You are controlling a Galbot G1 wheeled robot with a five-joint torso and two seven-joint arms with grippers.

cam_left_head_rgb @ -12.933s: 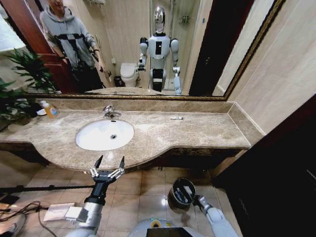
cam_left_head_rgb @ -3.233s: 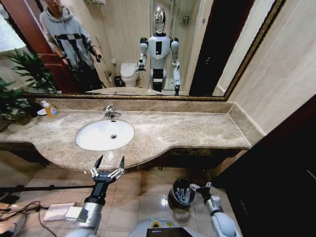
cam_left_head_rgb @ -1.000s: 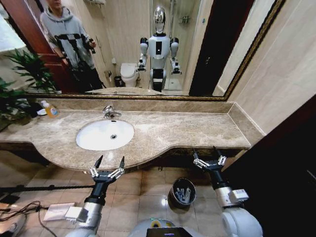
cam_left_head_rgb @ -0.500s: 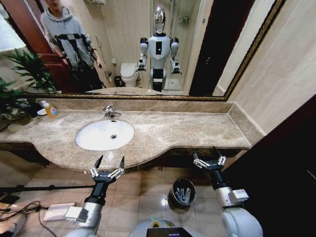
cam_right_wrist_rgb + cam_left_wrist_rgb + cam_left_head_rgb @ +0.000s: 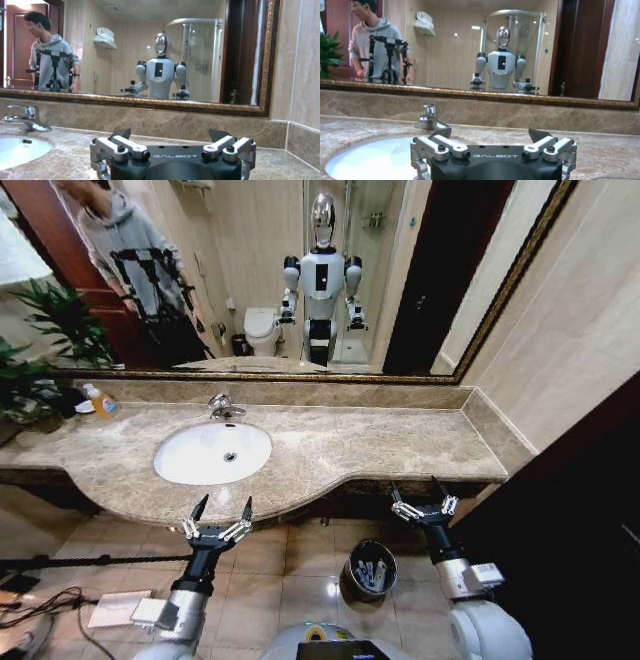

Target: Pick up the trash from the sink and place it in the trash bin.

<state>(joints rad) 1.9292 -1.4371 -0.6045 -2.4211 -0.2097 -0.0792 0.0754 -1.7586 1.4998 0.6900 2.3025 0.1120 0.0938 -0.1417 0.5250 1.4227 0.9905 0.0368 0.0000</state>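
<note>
The trash [image 5: 371,572] lies inside the trash bin [image 5: 352,578], which stands on the floor below the front edge of the surface [image 5: 400,445]. It reads as a small cluster of pale tubes, some with bluish ends, leaning at mixed angles against the dark, shiny wall, so no single long axis can be given. The sink [image 5: 212,452] is a white oval basin with nothing lying in it but its drain, and the marble around it carries no tubes or wrappers that can be made out.

The right end effector [image 5: 424,502] hangs just above and a little to the right of the bin, level with the surface edge, fingers spread wide and holding nothing. It is by far the nearer arm to the bin. The left end effector [image 5: 217,518] hovers in front of the sink, just off the surface edge, likewise spread and empty; the basin lies straight ahead of it, with the chrome faucet [image 5: 430,118] beyond.

Judging from the bare basin and the filled bin, the task looks complete, or very nearly so.
</note>
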